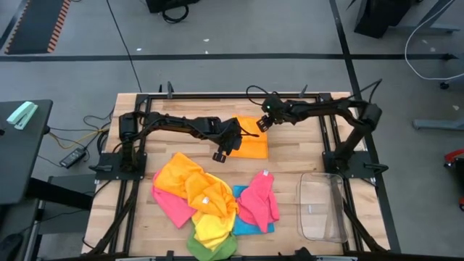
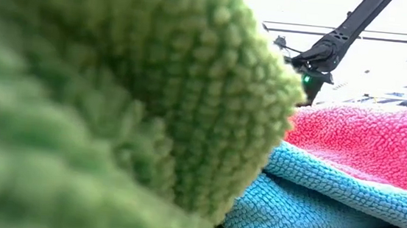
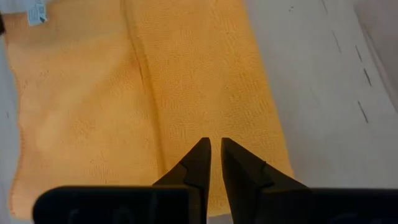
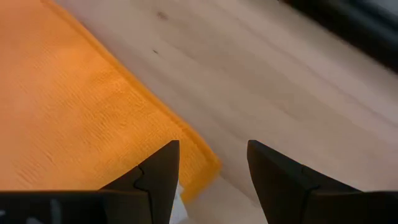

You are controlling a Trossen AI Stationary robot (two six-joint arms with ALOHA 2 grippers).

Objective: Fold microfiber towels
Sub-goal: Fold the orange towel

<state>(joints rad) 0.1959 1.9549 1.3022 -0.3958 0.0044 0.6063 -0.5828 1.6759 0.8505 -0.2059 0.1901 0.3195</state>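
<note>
Green towel (image 2: pixel 116 99): looped pile, soft, heaped with blue (image 2: pixel 314 205) and pink (image 2: pixel 364 135) ones, well apart from both grippers. Orange towel (image 1: pixel 250 141): flat, folded rectangle, limp and light; best pinched at a corner. Left gripper (image 3: pixel 215 152) above its edge, fingers nearly together, empty. Right gripper (image 4: pixel 211 158) half open over its corner, empty. Wooden worktop (image 4: pixel 280 81).

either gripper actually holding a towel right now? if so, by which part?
Nothing held. Left gripper hovers nearly shut over the folded orange towel, nothing pinched. Right gripper is open, empty, at that towel's corner.
</note>
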